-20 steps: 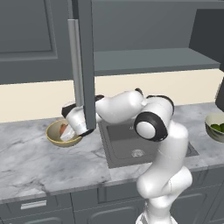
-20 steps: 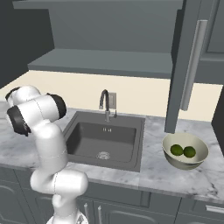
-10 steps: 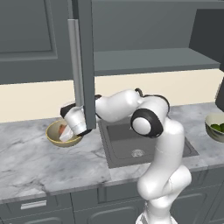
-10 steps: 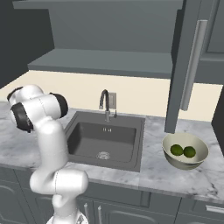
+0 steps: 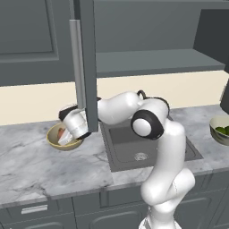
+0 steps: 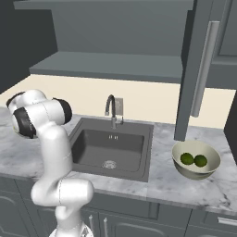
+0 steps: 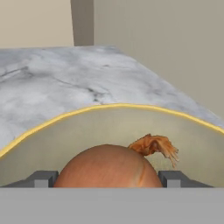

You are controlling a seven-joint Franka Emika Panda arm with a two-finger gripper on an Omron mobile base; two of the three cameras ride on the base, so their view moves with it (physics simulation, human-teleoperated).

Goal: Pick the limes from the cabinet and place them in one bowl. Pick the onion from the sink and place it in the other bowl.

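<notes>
The onion (image 7: 108,166), orange-brown with a dry papery tuft, sits low inside the golden-tan other bowl (image 7: 52,140), between my gripper's (image 7: 108,179) two dark fingertips (image 7: 41,178), which press its sides. From the left base, the gripper (image 5: 67,136) reaches down into that bowl (image 5: 53,142) on the counter left of the sink (image 5: 147,147), and the onion (image 5: 61,133) shows in it. Two dark green limes (image 6: 186,158) lie in the pale cream bowl (image 6: 180,169) right of the sink (image 6: 92,148). The cabinet (image 6: 115,65) stands open with a bare grey shelf.
The open cabinet door (image 5: 87,67) with its silver bar handle hangs just above and beside my wrist. A second open door (image 6: 203,69) hangs over the cream bowl. The curved faucet (image 6: 110,109) rises behind the basin. Marble counter stretches left of the tan bowl.
The arm's elbow has shifted slightly; the gripper stays in the tan bowl with the onion between its fingers.
</notes>
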